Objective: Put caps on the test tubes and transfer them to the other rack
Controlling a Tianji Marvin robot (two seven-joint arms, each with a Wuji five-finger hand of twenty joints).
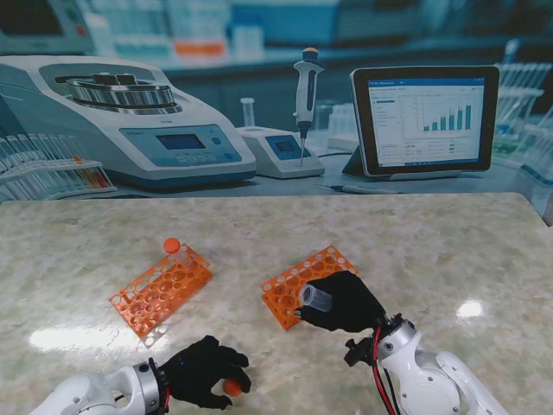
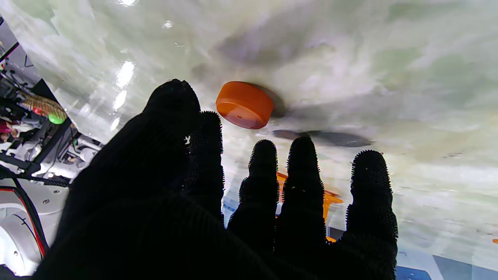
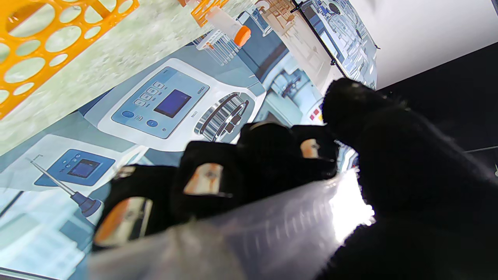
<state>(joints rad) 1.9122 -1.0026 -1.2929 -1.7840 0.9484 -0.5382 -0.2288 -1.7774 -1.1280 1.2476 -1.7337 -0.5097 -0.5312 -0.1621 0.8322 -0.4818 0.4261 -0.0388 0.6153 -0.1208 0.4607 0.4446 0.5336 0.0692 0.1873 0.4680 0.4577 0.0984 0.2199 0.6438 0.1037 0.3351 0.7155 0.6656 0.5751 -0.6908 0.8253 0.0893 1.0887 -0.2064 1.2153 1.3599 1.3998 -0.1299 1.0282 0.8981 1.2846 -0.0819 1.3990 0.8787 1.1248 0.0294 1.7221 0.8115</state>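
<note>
One capped tube [image 1: 173, 246] is sitting in the left rack [image 1: 161, 290] while the right robot hand [image 1: 344, 303] is gripping an uncapped test tube [image 1: 314, 298] and the left robot hand [image 1: 203, 372], fingers spread, is reaching for a loose orange cap [image 2: 244, 104] on the bench [image 1: 432, 251].

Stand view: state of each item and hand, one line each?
Test tube: uncapped, held tilted above the right rack.
Right hand: shut on the test tube.
Loose orange cap: lying on the table, not gripped.
Left hand: open, fingers by the cap.
Left rack: holds one capped tube.
Right rack: no tubes visible.
</note>
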